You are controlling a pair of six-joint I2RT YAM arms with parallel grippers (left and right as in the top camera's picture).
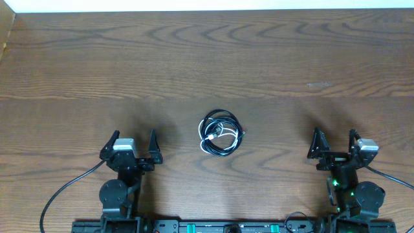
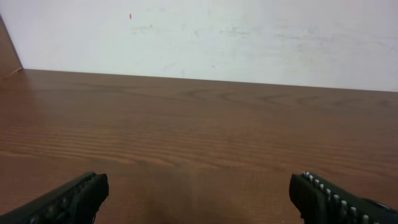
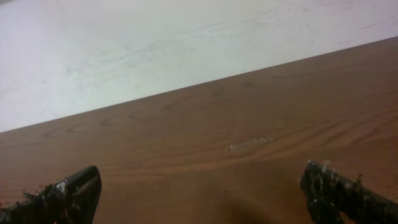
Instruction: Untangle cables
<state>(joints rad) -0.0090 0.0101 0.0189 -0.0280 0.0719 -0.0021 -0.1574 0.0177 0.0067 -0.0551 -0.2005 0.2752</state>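
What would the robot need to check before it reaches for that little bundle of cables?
1. Cables located, coiled in one bundle on the table between the arms: ok.
2. Left fingers open and empty: ok.
3. Right fingers open and empty: ok.
4. Nothing between either arm and the bundle: ok.
5. Bundle visible to wrist cameras: not ok, only wood and wall there.
6. A free end to grab: cannot tell, too small.
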